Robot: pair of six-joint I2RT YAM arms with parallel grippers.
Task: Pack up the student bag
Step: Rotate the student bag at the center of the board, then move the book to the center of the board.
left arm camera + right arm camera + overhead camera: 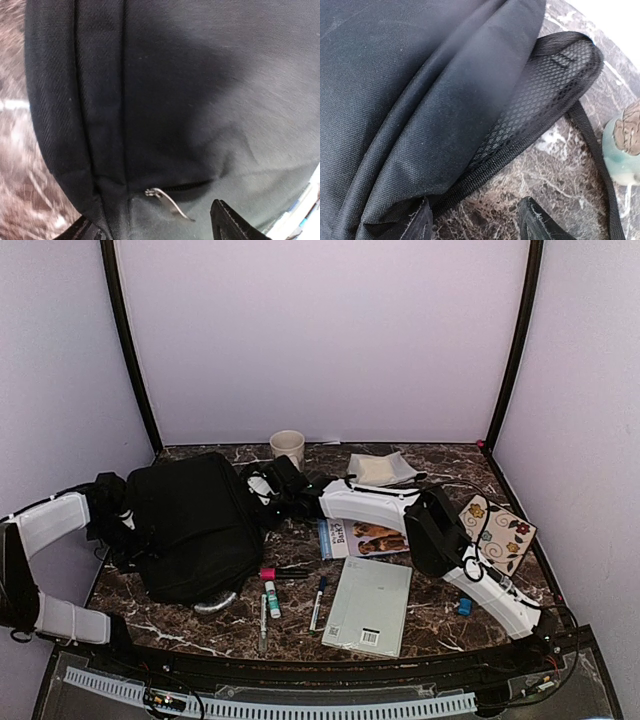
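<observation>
The student bag [190,525] is a large black fabric bag lying flat on the left half of the marble table, with its grey curved handle [215,605] at the near edge. My left gripper [128,530] is at the bag's left edge. In the left wrist view it [155,232] is open just over the bag fabric [190,85], with a metal zipper pull [167,200] lying between the jaws. My right gripper [262,488] is at the bag's right edge. In the right wrist view it [477,225] is open over the table beside a mesh strap [540,100], holding nothing.
A cup [287,447] stands at the back. A grey-white pouch [385,470], a picture book [360,538], a grey notebook [368,605], a floral card [497,530], a glue stick [270,595], pens [318,602] and a small blue item [463,606] lie to the bag's right.
</observation>
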